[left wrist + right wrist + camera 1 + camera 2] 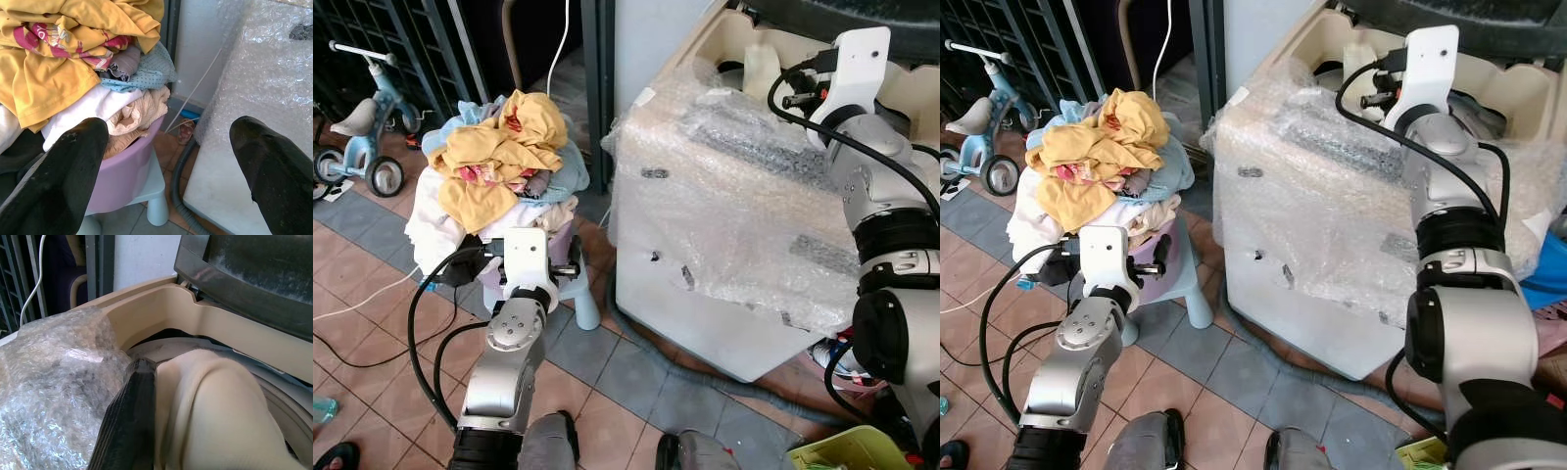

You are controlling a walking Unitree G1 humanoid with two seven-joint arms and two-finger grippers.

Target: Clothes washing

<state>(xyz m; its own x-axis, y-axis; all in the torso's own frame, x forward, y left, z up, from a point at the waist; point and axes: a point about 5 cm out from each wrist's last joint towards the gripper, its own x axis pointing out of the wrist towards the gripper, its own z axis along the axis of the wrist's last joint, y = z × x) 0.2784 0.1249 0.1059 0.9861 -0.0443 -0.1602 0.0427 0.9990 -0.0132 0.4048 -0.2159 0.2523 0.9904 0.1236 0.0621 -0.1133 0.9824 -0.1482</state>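
The washing machine is the biggest thing here: a boxy white top-loader swathed in crinkly bubble wrap, probably there to shield the casing. Its dark lid is tipped up at the back, so the beige plastic rim and the round tub mouth lie open for loading.

Next in size is the heap of clothes to the robot's left, near the machine but apart from it. A limp mustard-yellow shirt with red print crowns it, over white, peach and pale blue dotted fabrics, all soft and rumpled. They overflow a smooth lilac plastic basin, which sits on a small pale blue stool on the terracotta and grey tiled floor, likely raised there for easier reach.

The right gripper is over the tub mouth, its jaws clenched on a cream garment that bulges smooth and rounded beside 1 black finger; I judge it is held there to be dropped into the drum.

The left gripper hangs just beside the basin, jaws spread wide and empty, aimed at the lower edge of the pile, seemingly readied for the next piece.

A grey corrugated hose curls at the machine's foot, and a child's blue tricycle stands farther off.
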